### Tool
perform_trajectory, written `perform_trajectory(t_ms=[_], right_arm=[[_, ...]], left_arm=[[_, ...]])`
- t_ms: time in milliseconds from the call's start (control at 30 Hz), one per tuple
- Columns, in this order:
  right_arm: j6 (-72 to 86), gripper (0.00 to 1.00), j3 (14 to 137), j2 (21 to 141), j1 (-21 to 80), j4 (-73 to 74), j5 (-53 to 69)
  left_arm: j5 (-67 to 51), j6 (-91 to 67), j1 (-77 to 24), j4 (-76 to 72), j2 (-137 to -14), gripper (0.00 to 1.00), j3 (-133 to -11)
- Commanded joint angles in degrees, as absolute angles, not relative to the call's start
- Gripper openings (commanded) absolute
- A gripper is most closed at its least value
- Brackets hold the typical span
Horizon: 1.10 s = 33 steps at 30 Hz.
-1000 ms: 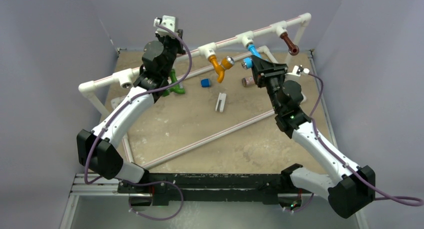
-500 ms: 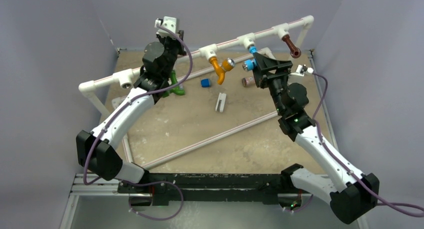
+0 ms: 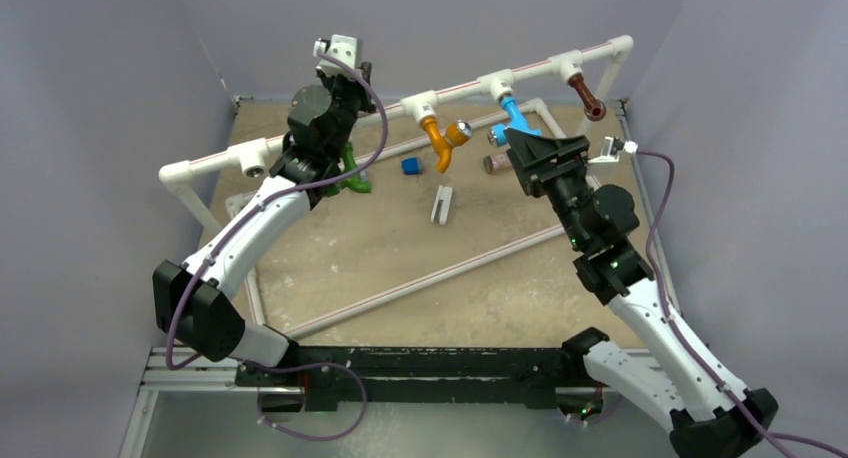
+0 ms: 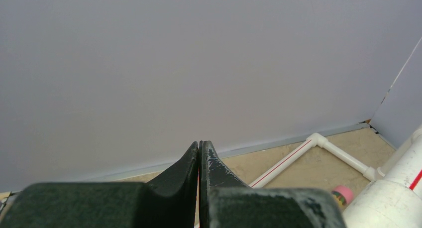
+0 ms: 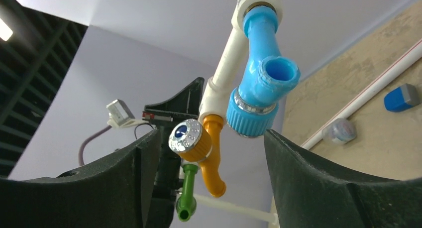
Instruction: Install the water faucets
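A white pipe rail (image 3: pixel 330 133) crosses the back of the table. An orange faucet (image 3: pixel 440 140) with a silver knob, a blue faucet (image 3: pixel 514 113) and a brown faucet (image 3: pixel 587 96) hang from its fittings. A green faucet (image 3: pixel 351 175) is partly hidden behind my left arm, hanging from the rail. My right gripper (image 3: pixel 548 138) is open just in front of the blue faucet (image 5: pixel 259 88), which stands beyond its fingertips (image 5: pixel 149 141) and touches neither. My left gripper (image 4: pixel 200 144) is shut and empty, pointing at the back wall above the rail's left part.
A small blue cube (image 3: pixel 410 165), a brown cylinder with a pink cap (image 3: pixel 494 163) and a white clip (image 3: pixel 441 204) lie on the sandy table. Thin white pipes (image 3: pixel 430 273) form a low frame on it. Grey walls close in on three sides.
My right gripper has opened and drawn back from the blue faucet, which stays in its fitting. The rail's right end has shifted a little. The left arm has barely moved.
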<state>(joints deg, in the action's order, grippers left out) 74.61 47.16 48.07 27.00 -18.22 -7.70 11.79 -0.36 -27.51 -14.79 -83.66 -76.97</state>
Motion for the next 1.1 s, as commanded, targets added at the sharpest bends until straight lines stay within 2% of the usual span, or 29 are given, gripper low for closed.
perform_trajectory(t_ms=[0,133,267,500,600,767,900,1067], right_arm=[[67.5,0.78,47.2,45.8,27.2,-13.9,-6.2],[56.2,0.8,51.1,45.6,27.0,-5.4,-7.4],[38.3,0.8,56.2,46.2,27.0,-0.4,-6.5],[-5.3,0.82,60.7,44.4,27.0,3.6,-6.0],[-26.3,0.82,61.5,43.1,27.1,8.4,-0.3],[-50.5,0.82,61.2,42.9,28.8,11.2,-5.3],[-68.0,0.81,55.0,42.5,29.0,6.7,-10.7],[-79.5,0.81,48.4,41.0,29.0,-9.2,-11.1]], left_arm=[[8.9,3.4,-29.6,4.9,-88.9,0.0,-71.1],[9.4,3.6,-29.8,4.6,-88.7,0.0,-70.9],[9.3,3.6,-29.8,4.6,-88.8,0.0,-70.9],[9.2,3.6,-29.9,4.7,-89.0,0.0,-71.0],[9.2,3.6,-29.8,4.7,-89.1,0.0,-71.0],[9.2,3.6,-29.9,4.7,-89.2,0.0,-71.0],[9.2,3.6,-29.8,4.7,-89.2,0.0,-71.0],[9.1,3.6,-29.9,4.6,-89.0,0.0,-71.0]])
